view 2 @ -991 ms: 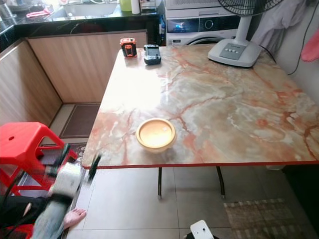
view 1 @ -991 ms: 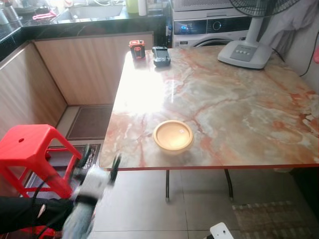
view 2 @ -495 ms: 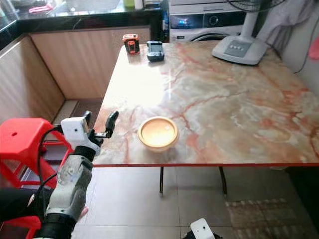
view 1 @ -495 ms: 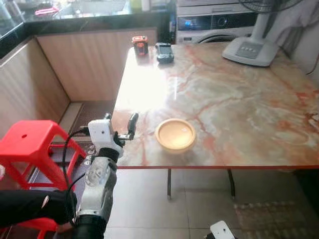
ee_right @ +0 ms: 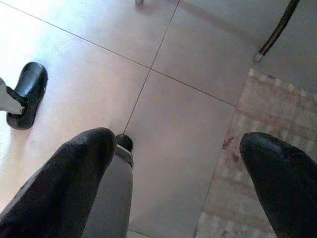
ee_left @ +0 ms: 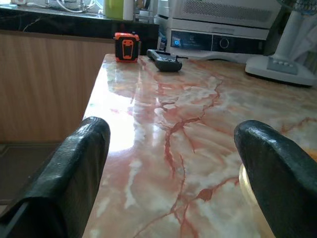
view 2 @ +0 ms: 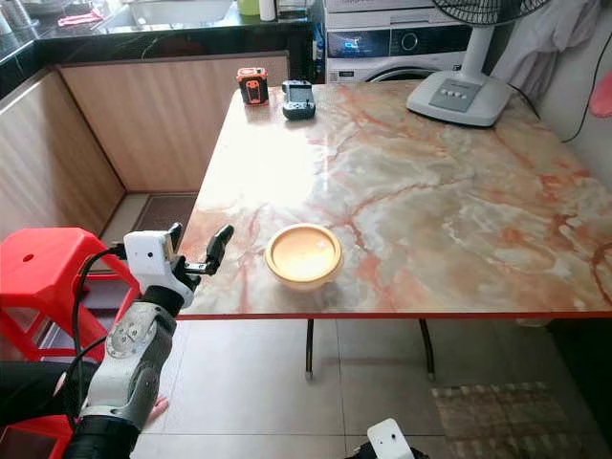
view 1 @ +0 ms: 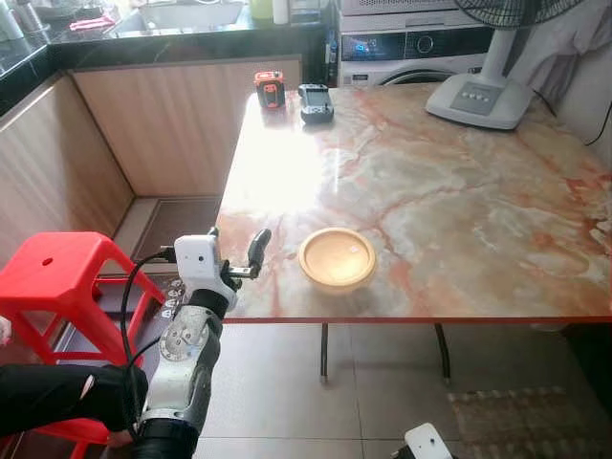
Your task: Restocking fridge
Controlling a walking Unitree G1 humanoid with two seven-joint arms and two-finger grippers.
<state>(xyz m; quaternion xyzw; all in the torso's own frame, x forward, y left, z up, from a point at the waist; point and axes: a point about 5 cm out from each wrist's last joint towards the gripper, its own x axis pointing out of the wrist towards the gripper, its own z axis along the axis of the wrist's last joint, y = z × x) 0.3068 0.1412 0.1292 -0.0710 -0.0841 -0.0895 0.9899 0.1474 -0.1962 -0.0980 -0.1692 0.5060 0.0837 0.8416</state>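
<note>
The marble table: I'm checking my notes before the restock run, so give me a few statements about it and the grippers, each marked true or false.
1. A round yellow bowl sits near the front edge of the orange-veined marble table. True.
2. The left gripper is shut on the bowl. False: it is open, beside the bowl, apart from it.
3. A white fan base stands at the table's far right corner. True.
4. The right gripper is over the table. False: it hangs open above the tiled floor.
</note>
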